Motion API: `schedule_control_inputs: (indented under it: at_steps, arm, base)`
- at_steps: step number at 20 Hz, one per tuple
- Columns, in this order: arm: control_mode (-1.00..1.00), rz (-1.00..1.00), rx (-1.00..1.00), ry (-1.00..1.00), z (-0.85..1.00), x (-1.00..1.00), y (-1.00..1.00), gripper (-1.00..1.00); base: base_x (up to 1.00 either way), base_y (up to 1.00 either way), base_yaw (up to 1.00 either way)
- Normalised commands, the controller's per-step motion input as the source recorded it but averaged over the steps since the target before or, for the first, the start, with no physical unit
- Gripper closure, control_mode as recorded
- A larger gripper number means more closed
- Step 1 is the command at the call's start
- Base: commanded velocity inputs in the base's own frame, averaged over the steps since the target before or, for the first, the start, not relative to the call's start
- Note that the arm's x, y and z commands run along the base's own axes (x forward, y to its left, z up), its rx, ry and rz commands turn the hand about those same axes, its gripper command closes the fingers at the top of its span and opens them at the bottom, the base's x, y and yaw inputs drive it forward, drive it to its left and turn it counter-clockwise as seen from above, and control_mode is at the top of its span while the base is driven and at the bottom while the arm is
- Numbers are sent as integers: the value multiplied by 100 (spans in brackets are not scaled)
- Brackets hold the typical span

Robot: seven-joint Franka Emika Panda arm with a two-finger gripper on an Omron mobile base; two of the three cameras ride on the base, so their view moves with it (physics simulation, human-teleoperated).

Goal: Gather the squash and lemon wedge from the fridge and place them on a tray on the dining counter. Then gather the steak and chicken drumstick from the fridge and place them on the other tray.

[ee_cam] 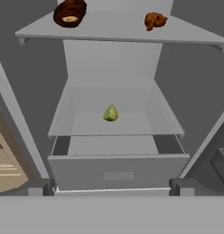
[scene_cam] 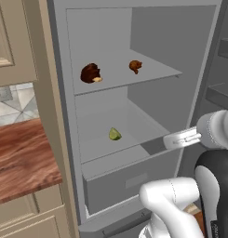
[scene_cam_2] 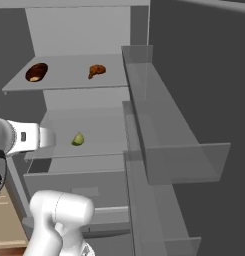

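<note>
hand view looks into the open fridge (ee_cam: 22,91): nearest, the end effector (ee_cam: 113,186) hangs with jaws spread wide and empty, just outside the drawer. beyond it the lemon wedge (ee_cam: 110,113) lies on the lower shelf. farther up, steak (ee_cam: 70,12) left and chicken drumstick (ee_cam: 154,20) right wait. judging by this, nearly all gathering remains.

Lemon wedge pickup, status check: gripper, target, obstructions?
Gripper open, empty, outside the fridge. Lemon wedge alone on lower shelf, untouched. Steak and drumstick on shelf above. Path looks clear.
</note>
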Motion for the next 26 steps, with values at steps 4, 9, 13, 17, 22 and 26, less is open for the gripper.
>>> schedule_control_inputs:
  at_steps: [4, 9, 13, 17, 22, 26]
  arm:
    - [-100, 0, 0, 3, -10, 19, 0, -100]
    - [-100, 0, -3, 18, -54, 78, 18, -100]
    - [-100, 0, -5, 11, -61, 50, 30, -100]
    - [-100, 0, 0, 0, -51, 39, 28, -100]
    - [-100, 0, 0, 1, -32, 52, 23, -100]
    - [-100, 0, 0, 8, -11, 55, 12, -100]
  base:
    - [42, -2, 0]
    - [0, 0, 0]
    - [0, 0, 0]
    - [0, 0, 0]
    - [0, 0, 0]
    - [0, 0, 0]
